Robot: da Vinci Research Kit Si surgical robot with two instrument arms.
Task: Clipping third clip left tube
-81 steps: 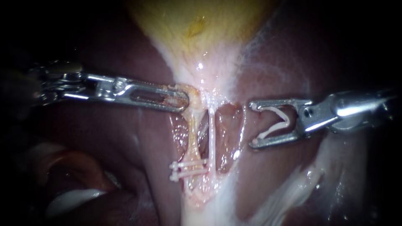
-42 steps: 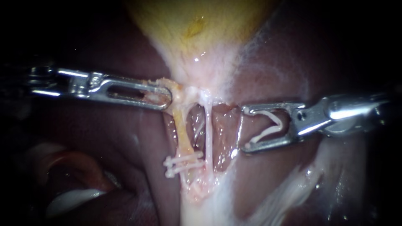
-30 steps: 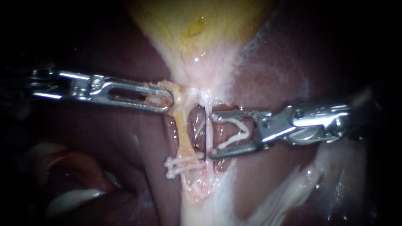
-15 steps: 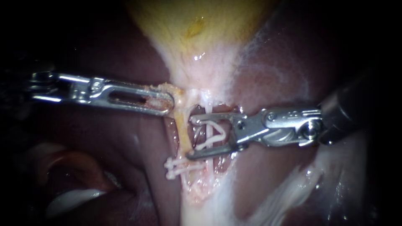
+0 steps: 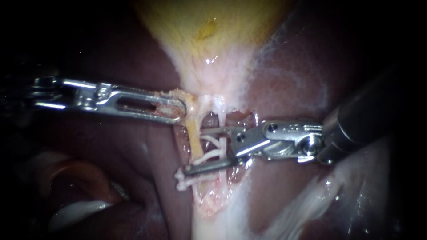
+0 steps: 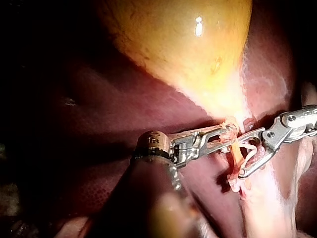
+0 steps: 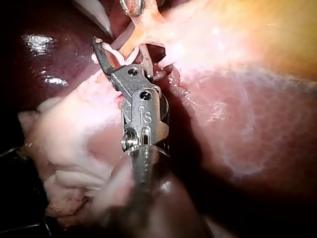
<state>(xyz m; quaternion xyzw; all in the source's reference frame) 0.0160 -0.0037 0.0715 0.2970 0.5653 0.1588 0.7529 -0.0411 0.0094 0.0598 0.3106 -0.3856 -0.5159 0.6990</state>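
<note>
My left instrument is shut on pale tissue at the neck of the yellow gallbladder and holds it to the left. The yellowish left tube runs down from there to two white clips that cross it. My right instrument stands open and carries an open white clip. Its jaws straddle the left tube just above the two clips, and the thin white right tube lies behind them. The left wrist view shows both instruments meeting at the tubes.
Dark red liver lies on both sides of the tubes. Pale fatty tissue spreads under my right instrument's shaft. In the right wrist view, whitish tissue bulges beside the shaft.
My right instrument has moved left across the right tube with its clip and now straddles the left tube. My left instrument first pulled the neck a little leftward, then stayed put.
</note>
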